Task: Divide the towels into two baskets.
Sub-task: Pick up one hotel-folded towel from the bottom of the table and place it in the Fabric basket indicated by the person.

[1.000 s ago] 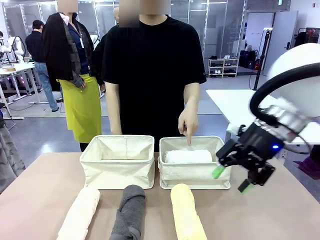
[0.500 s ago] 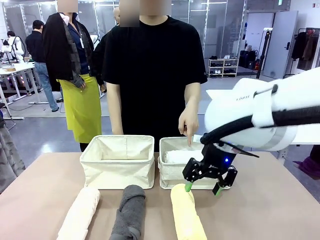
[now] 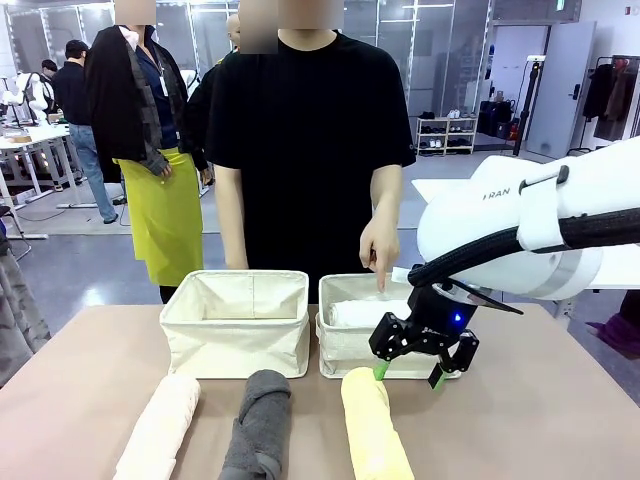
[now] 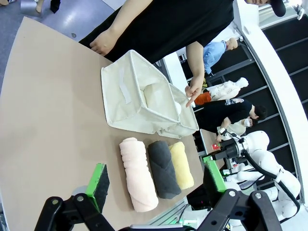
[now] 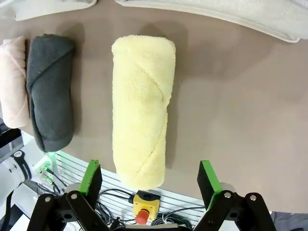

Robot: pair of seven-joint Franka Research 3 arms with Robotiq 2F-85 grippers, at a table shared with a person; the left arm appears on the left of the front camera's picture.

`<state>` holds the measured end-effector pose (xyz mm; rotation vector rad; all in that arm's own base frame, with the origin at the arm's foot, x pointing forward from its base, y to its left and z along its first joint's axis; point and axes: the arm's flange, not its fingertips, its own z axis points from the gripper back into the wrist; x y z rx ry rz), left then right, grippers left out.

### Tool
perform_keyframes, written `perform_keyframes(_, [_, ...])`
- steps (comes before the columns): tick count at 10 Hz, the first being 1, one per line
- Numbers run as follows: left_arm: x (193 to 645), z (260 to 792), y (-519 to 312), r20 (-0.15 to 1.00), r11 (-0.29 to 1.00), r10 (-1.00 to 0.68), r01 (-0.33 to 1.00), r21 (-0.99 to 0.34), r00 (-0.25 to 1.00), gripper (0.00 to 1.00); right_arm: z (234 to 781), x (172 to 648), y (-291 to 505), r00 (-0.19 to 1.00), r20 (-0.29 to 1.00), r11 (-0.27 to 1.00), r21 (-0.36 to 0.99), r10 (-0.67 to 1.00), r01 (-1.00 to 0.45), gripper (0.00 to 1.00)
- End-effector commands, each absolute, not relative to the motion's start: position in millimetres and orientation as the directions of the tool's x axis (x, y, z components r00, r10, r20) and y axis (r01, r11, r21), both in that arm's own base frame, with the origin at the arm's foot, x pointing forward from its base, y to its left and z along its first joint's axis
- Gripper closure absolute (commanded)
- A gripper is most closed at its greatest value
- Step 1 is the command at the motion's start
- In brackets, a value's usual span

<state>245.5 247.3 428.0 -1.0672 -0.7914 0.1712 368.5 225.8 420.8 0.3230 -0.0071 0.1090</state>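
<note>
Step in hand: yellow towel (image 3: 373,425) pickup. Right gripper (image 3: 408,376), jaws apart, is hovering over its far end, at 6 o'clock of the basket (image 3: 345,350). The next move is calling for descending, straddling and clamping. Left gripper (image 4: 156,180) is idling, jaws apart.

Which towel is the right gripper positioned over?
The yellow towel, rightmost of the row of three: the open right gripper hangs over its far end. The grey towel and pink towel lie farther left.

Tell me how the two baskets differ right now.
The left basket shows only bare lining; the right basket holds the white towel. The person's finger points into the right basket, not the left one. The right claw, open, hangs in front of the right basket alone. Both are matching cream canvas bins.
</note>
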Motion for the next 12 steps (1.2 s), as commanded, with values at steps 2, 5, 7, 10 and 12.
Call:
perform_keyframes(2, [244.7,428.4,249.7,0.51,0.487,0.493,0.262,-0.833,0.705,0.0,413.1,367.0,240.7,0.992,-0.001,0.97,0.208,0.128,-0.125,0.0])
perform_keyframes(5, [244.7,428.4,249.7,0.51,0.487,0.493,0.262,-0.833,0.705,0.0,390.8,375.1,287.9,0.988,-0.017,0.979,0.139,0.154,-0.15,0.0])
perform_keyframes(7, [244.7,428.4,249.7,0.51,0.487,0.493,0.262,-0.833,0.705,0.0,379.1,376.9,299.3,0.993,-0.025,0.985,0.13,0.115,-0.111,0.0])
perform_keyframes(10, [244.7,428.4,249.7,0.51,0.487,0.493,0.262,-0.833,0.705,0.0,354.3,381.7,322.8,0.995,-0.025,0.995,0.034,0.097,-0.096,0.0])
perform_keyframes(12, [244.7,428.4,249.7,0.51,0.487,0.493,0.262,-0.833,0.705,0.0,342.7,383.6,332.3,0.996,-0.002,0.996,0.029,0.086,-0.086,0.0])
